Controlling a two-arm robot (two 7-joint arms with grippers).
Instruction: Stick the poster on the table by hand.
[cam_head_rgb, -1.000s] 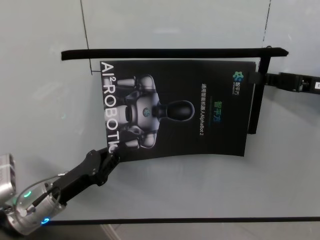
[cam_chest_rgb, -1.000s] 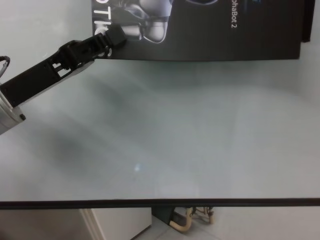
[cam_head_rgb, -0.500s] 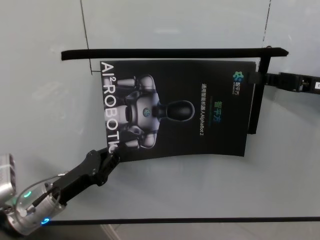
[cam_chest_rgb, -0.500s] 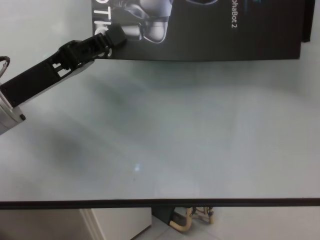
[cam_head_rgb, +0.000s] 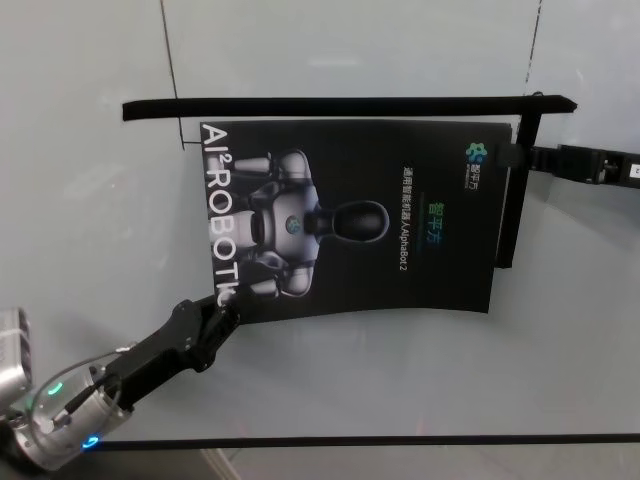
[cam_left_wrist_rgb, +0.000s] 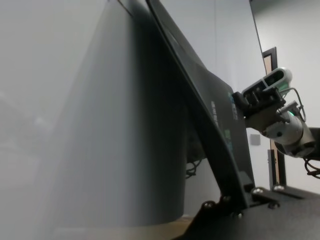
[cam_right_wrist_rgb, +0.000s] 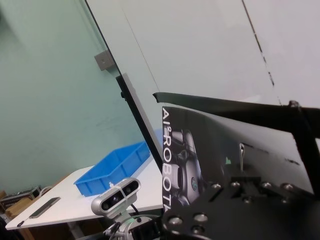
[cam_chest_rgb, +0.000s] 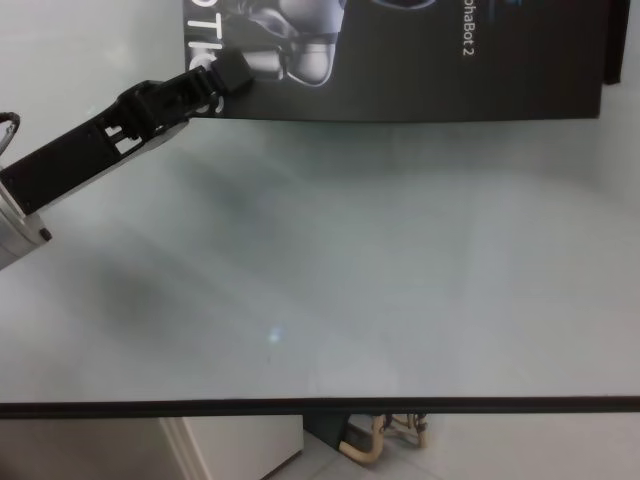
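Head view shows our left gripper (cam_head_rgb: 226, 318) pinching the near left corner of the poster (cam_head_rgb: 380, 220), our right gripper (cam_head_rgb: 510, 155) at its far right corner, fingers unclear, on the table (cam_head_rgb: 400, 380); pressing down remains.

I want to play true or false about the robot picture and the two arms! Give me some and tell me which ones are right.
1. The poster shows a silver-grey robot. True.
2. The left gripper is at the poster's near left corner. True.
3. The poster is white with black letters. False: it is black with white letters.
4. The right gripper is at the poster's far right corner. True.
5. The poster covers nearly the whole table. False: a wide bare stretch of table lies in front of it.
6. A blue tray sits on the poster. False: nothing sits on it.
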